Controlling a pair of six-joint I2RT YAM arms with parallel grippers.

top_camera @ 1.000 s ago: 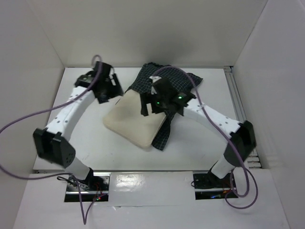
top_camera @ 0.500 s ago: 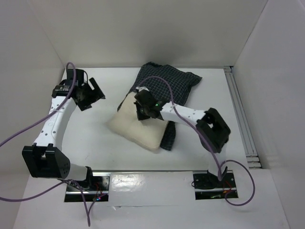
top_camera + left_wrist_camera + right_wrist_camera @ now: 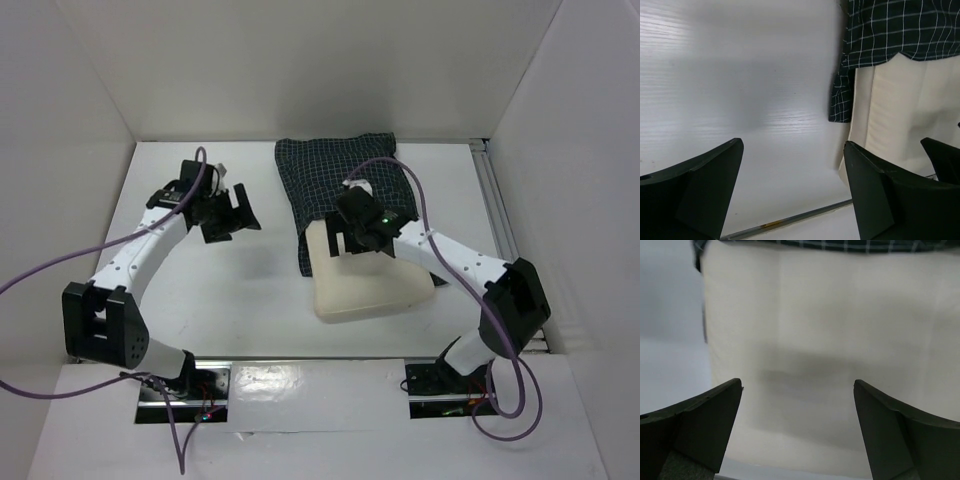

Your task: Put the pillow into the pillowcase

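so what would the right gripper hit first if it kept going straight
The right gripper points, jaws open, straight at the pillow, so it would likely meet that first; the pillowcase edge lies beyond.

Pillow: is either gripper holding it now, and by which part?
Nothing is held. The right gripper hangs open above the pillow; the left gripper is open over the table.

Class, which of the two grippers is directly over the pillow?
The right gripper: the pillow fills its view. The left gripper hangs over bare table beside it.
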